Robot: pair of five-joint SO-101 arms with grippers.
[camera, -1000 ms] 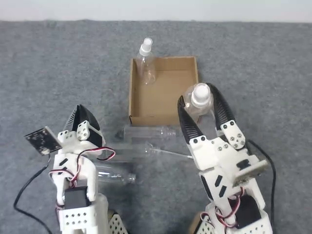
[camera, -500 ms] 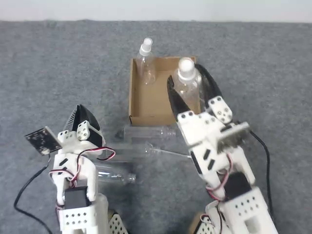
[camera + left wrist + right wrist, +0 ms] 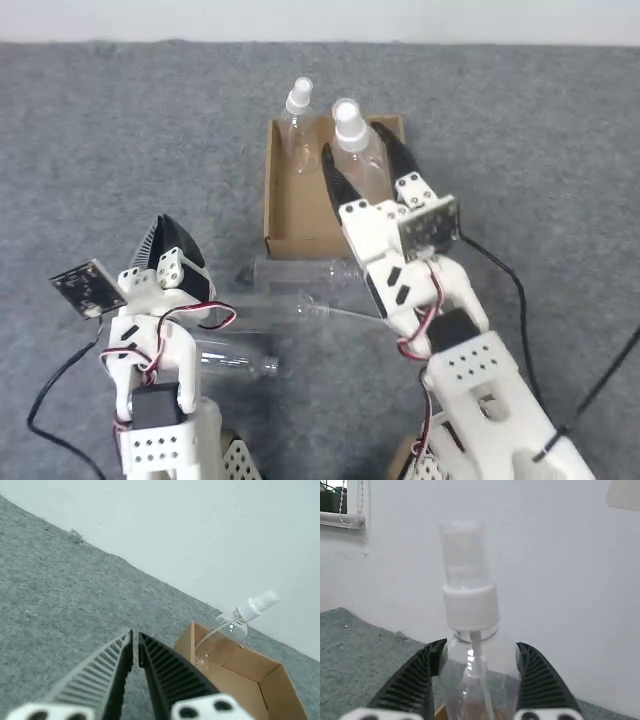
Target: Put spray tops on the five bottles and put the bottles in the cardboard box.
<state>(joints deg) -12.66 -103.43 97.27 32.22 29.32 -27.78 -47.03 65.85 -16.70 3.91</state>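
Note:
My right gripper point(image 3: 356, 146) is shut on a clear bottle point(image 3: 366, 172) with a white spray top point(image 3: 347, 114). It holds the bottle upright over the cardboard box point(image 3: 268, 205). In the right wrist view the bottle point(image 3: 472, 667) stands between the black fingers point(image 3: 415, 680). Another capped bottle point(image 3: 300, 135) stands in the box's far left corner, and it shows as the bottle point(image 3: 234, 624) in the left wrist view too. My left gripper point(image 3: 162, 226) is shut and holds nothing, left of the box and nearer the front; its fingers point(image 3: 120, 665) point forward, nearly level.
Three clear bottles without tops lie on the grey carpet in front of the box, one close to it point(image 3: 300, 270) and two nearer my left arm point(image 3: 235, 363). A spray top with a thin tube point(image 3: 305, 304) lies between them.
My right arm has carried the capped bottle away from the front and to the left, from the box's near right edge to over the box beside the standing bottle. My left arm has stayed still.

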